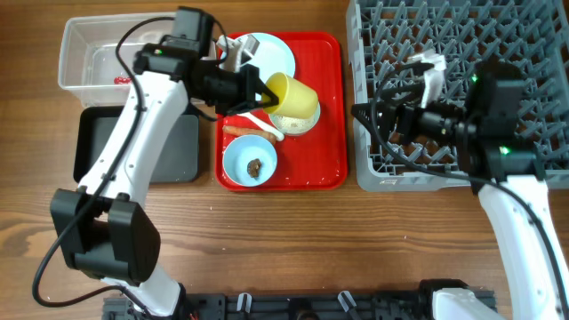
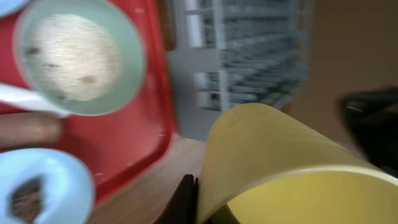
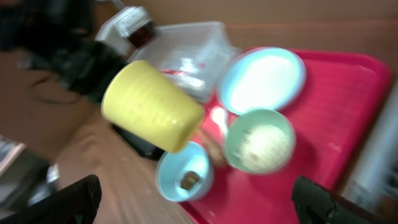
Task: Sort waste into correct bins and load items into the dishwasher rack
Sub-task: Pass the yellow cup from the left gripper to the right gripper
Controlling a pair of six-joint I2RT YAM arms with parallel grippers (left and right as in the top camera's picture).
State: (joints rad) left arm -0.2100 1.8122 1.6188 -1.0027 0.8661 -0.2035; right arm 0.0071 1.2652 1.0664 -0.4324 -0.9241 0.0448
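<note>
LOADING THE RACK: The left hand (image 1: 256,89) is clamped on the small yellow cup (image 1: 295,94), apparently by its rim, and holds it tipped on its side above the red tray (image 1: 331,142), just over the mint-green bowl (image 2: 78,56) of rice. The right hand (image 1: 378,114) hangs wide and empty over the tray-side edge of the grey dishwasher rack (image 1: 533,53), facing the cup. The step in hand looks like carrying the cup to the rack, directly or by a pass across. Done well, the carry rides high enough to clear the rack's wall and pegs, turns the cup mouth-down and seats it between pegs before release. A rim pinch is shallow, so a slow, level move seems wise. The blue bowl (image 1: 250,162), plate (image 1: 267,53) and white spoon (image 1: 263,124) wait on the tray above the bench (image 1: 356,240)
</note>
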